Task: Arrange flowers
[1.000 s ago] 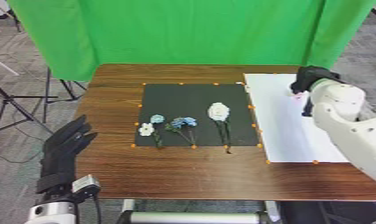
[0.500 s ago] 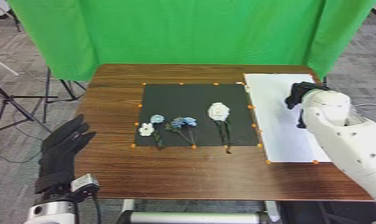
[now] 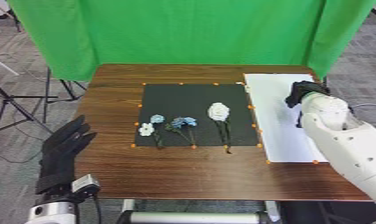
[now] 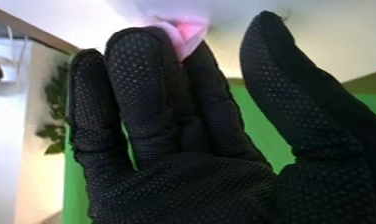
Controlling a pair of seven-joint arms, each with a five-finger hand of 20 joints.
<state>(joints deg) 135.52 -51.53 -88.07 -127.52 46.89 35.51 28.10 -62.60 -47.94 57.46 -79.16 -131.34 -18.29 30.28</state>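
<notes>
1. Pink flower: at the fingertips of the right hand, over the white sheet; fingers fairly straight, thumb apart. Contact, I can't tell.
2. Likely light, soft, easily bruised; pinch the stem below the bloom.
3. The black mat bears blue flowers and white flowers.
4. Left hand: fingers extended, by the table edge.

Pink petals blurred, partly hidden by right hand; green curtain cut off above.
</notes>
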